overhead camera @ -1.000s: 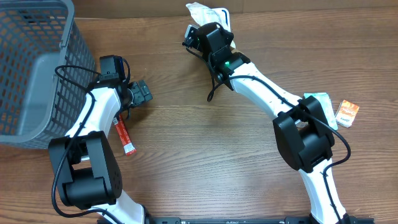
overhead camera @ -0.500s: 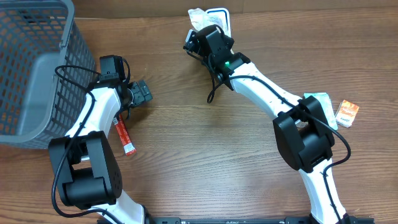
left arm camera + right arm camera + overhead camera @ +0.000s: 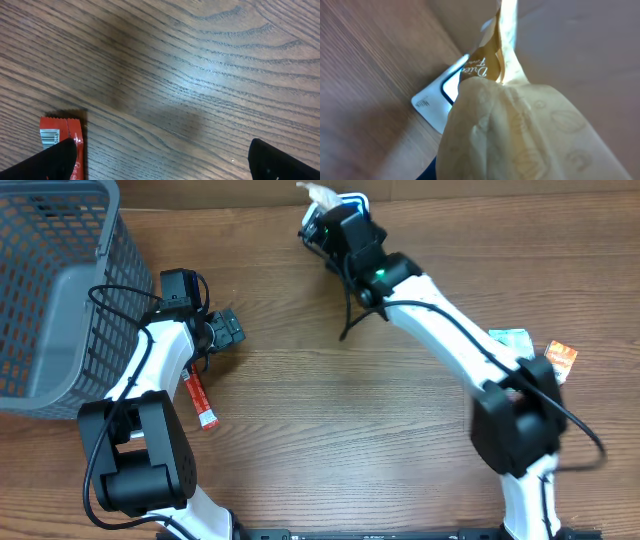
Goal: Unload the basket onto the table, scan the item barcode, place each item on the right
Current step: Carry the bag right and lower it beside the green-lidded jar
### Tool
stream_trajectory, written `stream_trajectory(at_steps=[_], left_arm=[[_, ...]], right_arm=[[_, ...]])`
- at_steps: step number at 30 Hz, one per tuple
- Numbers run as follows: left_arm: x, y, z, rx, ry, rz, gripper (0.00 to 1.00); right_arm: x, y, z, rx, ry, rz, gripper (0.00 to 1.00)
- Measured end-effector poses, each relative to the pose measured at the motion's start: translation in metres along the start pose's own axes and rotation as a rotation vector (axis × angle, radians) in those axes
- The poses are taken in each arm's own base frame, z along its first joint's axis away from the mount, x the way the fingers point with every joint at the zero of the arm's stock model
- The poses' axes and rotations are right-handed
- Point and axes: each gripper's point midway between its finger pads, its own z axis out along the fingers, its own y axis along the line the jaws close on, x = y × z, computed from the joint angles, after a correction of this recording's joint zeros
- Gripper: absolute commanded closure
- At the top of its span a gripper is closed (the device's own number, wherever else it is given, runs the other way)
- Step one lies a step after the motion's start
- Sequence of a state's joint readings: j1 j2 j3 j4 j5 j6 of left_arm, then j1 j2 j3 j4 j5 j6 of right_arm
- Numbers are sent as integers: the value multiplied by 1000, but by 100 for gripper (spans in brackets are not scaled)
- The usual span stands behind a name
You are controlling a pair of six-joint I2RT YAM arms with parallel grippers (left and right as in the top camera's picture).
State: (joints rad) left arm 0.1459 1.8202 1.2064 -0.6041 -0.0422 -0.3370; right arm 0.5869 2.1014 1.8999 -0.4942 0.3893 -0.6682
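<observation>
My right gripper (image 3: 328, 218) is at the table's far edge, shut on a cream packet (image 3: 314, 192) with brown print. In the right wrist view that packet (image 3: 520, 125) fills about a third of the picture and hides the fingers. Just behind it a flat white device with a blue-rimmed window (image 3: 434, 101) lies on the wood; from overhead only its corner (image 3: 353, 199) shows past the gripper. My left gripper (image 3: 226, 330) hangs open over bare wood at the left, nothing between its fingers (image 3: 47, 162). A red bar wrapper (image 3: 62, 131) with a barcode lies under the left fingertip.
A grey mesh basket (image 3: 45, 300) stands at the left edge. The red bar (image 3: 200, 400) lies beside the left arm. A green-and-white packet (image 3: 508, 337) and an orange packet (image 3: 560, 356) lie at the right, near the right arm's base.
The right arm has carried the cream packet farther back and a little right, over the white device, and its elbow has swung right. The left arm has not moved.
</observation>
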Motion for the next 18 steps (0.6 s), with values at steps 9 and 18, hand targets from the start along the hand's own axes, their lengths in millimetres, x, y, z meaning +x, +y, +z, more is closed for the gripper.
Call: stream_trajectory(at_steps=[9, 18], left_arm=[[0, 0, 0, 0, 0, 0, 0], [0, 0, 0, 0, 0, 0, 0]], right_arm=[[46, 1, -103, -248, 176, 69, 96], [133, 81, -157, -763, 502, 139, 86]])
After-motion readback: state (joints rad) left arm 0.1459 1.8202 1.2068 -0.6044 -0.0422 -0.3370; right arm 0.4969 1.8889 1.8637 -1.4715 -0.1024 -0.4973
